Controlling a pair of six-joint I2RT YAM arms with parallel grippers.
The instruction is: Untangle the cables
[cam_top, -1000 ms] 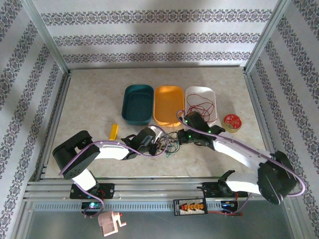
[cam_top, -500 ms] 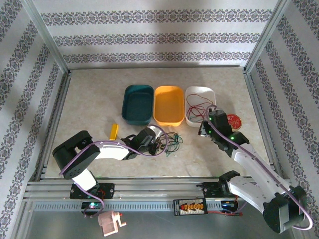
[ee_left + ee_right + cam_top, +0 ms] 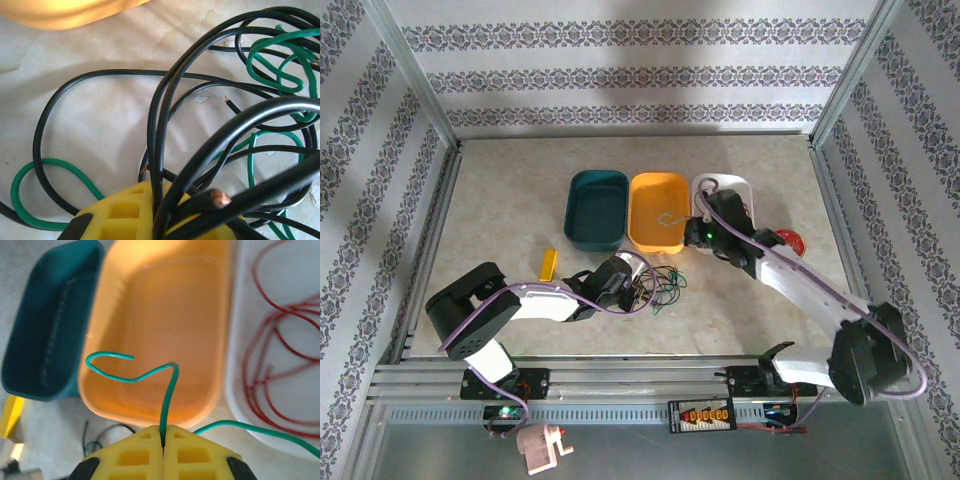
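Note:
The cables lie as a tangle of black and green wires (image 3: 663, 284) on the table in front of the trays. My left gripper (image 3: 634, 281) is at the tangle's left edge. Seen from the left wrist, it (image 3: 160, 205) is shut on a bundle of black cables (image 3: 159, 125), with green loops (image 3: 47, 161) around them. My right gripper (image 3: 704, 236) hangs at the near edge between the orange and white trays. It (image 3: 163, 434) is shut on one green cable (image 3: 170, 390), whose curled end reaches over the orange tray (image 3: 165, 315). Red cables (image 3: 246, 377) lie in the white tray (image 3: 235, 315).
Three trays stand in a row: teal (image 3: 596, 208), orange (image 3: 642, 235), white (image 3: 732, 183). A small yellow block (image 3: 549, 263) lies left of the tangle. A red coil disc (image 3: 792, 240) peeks out behind the right arm. Metal frame rails edge the table.
My right arm left the tangle, swung right, then came back left to the orange tray with a green cable in its jaws. The left arm has stayed put.

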